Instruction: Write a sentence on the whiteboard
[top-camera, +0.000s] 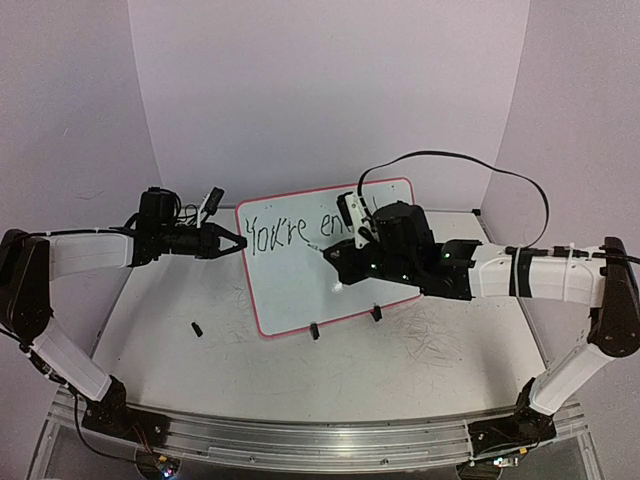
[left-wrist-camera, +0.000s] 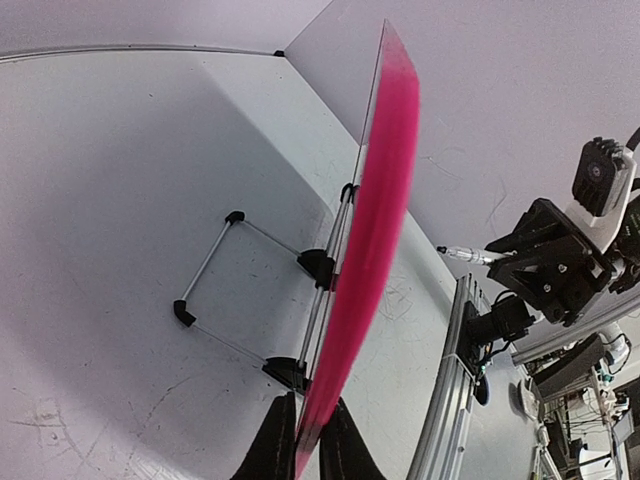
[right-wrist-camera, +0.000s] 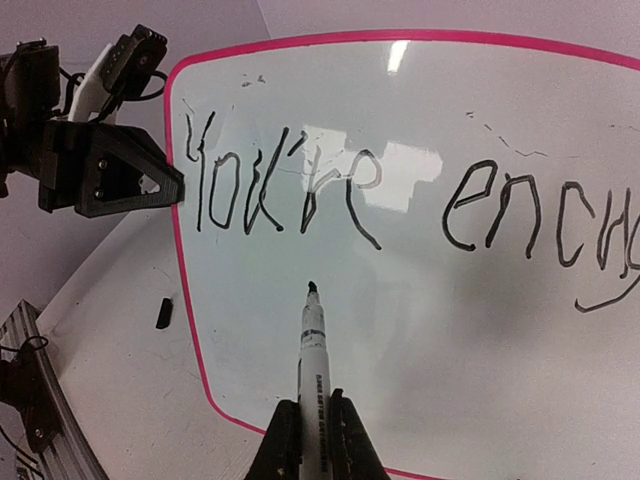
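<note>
Holding a marker (right-wrist-camera: 313, 350) to the whiteboard (top-camera: 300, 295), propped up mid-table (top-camera: 450, 350).
Clamping the board's left rim between the left gripper's (top-camera: 232, 242) fingers; pinching the marker in the right gripper (right-wrist-camera: 310, 440), tip pointing at bare white just under "You're", contact impossible to tell; showing the sentence (right-wrist-camera: 360, 190) along the top, reading "You're enoug" before leaving the wrist view.

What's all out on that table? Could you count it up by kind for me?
robot hands: 2 (left hand, right hand)
whiteboard: 1
marker: 1
small black piece lying on the table: 1
total: 5
</note>
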